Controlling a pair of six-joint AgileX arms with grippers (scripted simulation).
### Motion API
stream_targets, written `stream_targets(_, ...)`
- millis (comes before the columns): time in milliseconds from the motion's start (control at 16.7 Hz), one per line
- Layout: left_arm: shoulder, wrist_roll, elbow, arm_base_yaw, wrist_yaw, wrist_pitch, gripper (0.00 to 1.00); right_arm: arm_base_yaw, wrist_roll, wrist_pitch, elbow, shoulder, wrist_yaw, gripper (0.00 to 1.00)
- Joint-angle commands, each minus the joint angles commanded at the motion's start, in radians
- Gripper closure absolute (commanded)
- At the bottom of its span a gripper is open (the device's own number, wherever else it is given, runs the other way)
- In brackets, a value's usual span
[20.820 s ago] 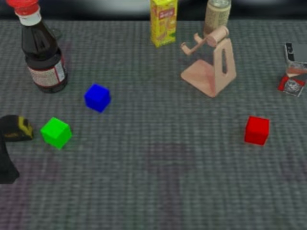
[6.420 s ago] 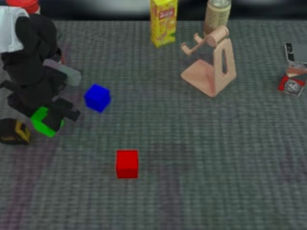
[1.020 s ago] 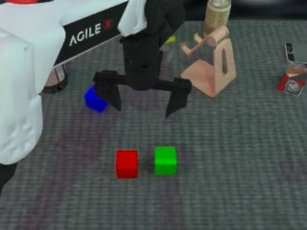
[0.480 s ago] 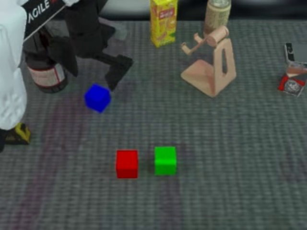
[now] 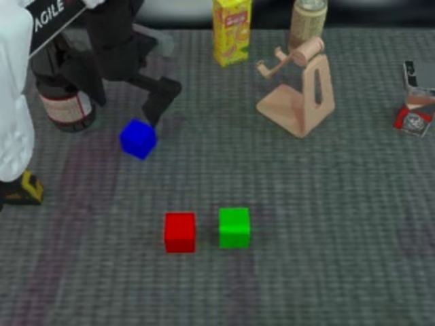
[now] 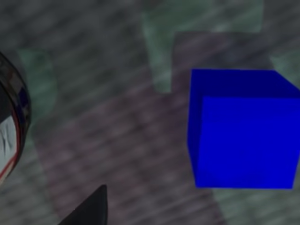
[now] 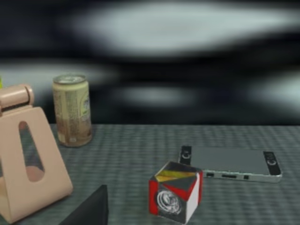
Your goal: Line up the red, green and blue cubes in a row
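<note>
Grey woven matting covered the table [image 5: 326, 224] in the top view. Our left gripper [image 5: 126, 92] hung at the far left with its jaws spread wide, one finger [image 5: 158, 102] just behind the blue cube [image 5: 138, 138]. Compared with half a second earlier, it had edged slightly to the left; the cubes had not moved. The red cube [image 5: 180, 232] and the green cube [image 5: 234, 227] sat side by side near the front centre, close but apart, with the blue cube well apart to their rear left. A dark sauce bottle [image 5: 64, 105] stood just left of the gripper, partly hidden by our arm. A yellow carton [image 5: 232, 30], a can [image 5: 307, 24] and a pink stand [image 5: 299, 95] lined the far edge.

From our left wrist view, the blue cube [image 6: 241, 129] filled one side and the bottle [image 6: 11, 126] the other.

From our right wrist view, that parked arm faced the stand [image 7: 26, 159], the can [image 7: 71, 116], a red-and-white printed box [image 7: 176, 192] and a flat grey device [image 7: 232, 163]; we could not tell its jaw state.
</note>
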Motion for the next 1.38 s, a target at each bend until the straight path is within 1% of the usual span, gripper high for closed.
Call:
stream_targets(120, 0.008, 0.000, -0.053, 0.001, 0.000, 0.058, 0.00, 0.000, 0.000, 0.000, 0.000, 0.000, 0.000, 0.00)
stream_targets(420, 0.043, 0.003, -0.220, 0.004, 0.001, 0.269, 0.00, 0.000, 0.000, 0.000, 0.000, 0.000, 0.000, 0.00)
stream_targets(540, 0.051, 0.004, -0.246, 0.004, 0.001, 0.297, 0.00, 0.000, 0.000, 0.000, 0.000, 0.000, 0.000, 0.00)
stream_targets(720, 0.052, 0.004, -0.247, 0.004, 0.001, 0.298, 0.00, 0.000, 0.000, 0.000, 0.000, 0.000, 0.000, 0.00)
stream_targets(1380, 0.052, 0.004, -0.247, 0.004, 0.001, 0.298, 0.83, 0.000, 0.000, 0.000, 0.000, 0.000, 0.000, 0.00)
